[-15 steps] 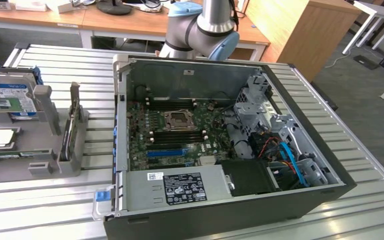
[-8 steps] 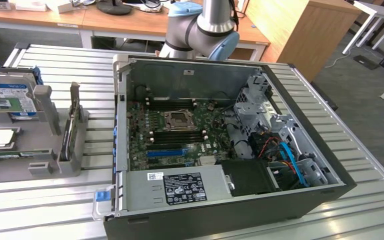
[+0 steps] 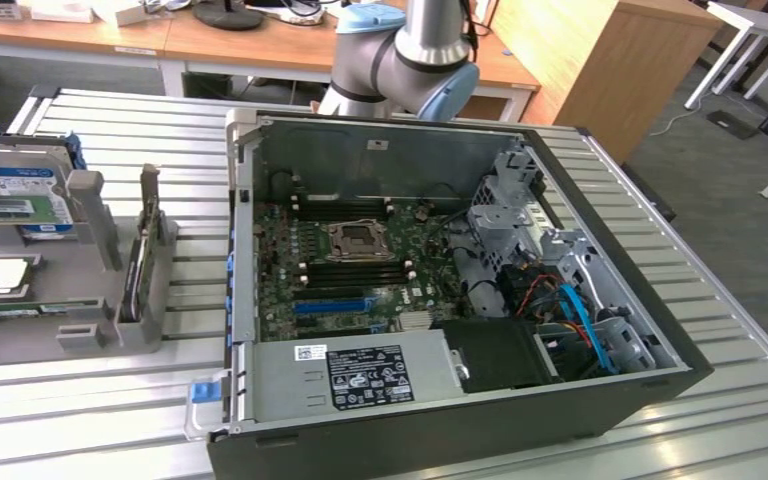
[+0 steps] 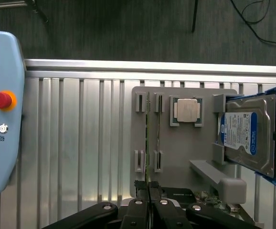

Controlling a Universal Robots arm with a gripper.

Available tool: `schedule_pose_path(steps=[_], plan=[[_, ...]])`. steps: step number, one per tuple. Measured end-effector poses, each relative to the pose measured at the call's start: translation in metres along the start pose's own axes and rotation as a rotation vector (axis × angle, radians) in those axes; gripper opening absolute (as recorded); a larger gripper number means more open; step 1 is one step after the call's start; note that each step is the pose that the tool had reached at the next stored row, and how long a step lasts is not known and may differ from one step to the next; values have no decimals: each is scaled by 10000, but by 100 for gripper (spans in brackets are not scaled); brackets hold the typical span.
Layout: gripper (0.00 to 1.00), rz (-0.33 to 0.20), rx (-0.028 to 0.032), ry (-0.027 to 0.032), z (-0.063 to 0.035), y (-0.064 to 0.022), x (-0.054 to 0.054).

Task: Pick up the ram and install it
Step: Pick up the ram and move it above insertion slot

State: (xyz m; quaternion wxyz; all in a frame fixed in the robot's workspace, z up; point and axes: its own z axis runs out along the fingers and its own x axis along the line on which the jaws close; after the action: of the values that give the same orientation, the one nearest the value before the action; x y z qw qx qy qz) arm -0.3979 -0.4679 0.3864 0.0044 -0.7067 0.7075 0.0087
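The ram [image 4: 147,136] is held on edge in my gripper above the grey holder [image 4: 176,157]; I see it from above as a thin green line. In the exterior view it is a faint green strip [image 3: 17,308] in front of the hard drive. My gripper [image 4: 149,187] hangs well above the holder, at the end of the ram, its two dark fingers closed on it. My arm's elbow joint [image 3: 404,55] rises behind the open computer case [image 3: 244,300]. The motherboard's dark memory slots [image 3: 351,268] lie beside the processor socket [image 3: 355,238].
On the holder sit a silver processor chip [image 4: 185,110] and a hard drive with a blue label [image 4: 245,136]. A dark card [image 3: 144,260] stands at the holder's edge by the case. A teach pendant with a red button [image 4: 1,100] lies on the ribbed metal table [image 4: 80,143].
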Motion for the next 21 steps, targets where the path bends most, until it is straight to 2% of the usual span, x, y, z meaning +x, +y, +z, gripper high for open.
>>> schedule_pose_path(steps=[12, 21], plan=[[12, 0, -1, 0, -2, -217, 0], [12, 0, 1, -1, -2, -466, -1]])
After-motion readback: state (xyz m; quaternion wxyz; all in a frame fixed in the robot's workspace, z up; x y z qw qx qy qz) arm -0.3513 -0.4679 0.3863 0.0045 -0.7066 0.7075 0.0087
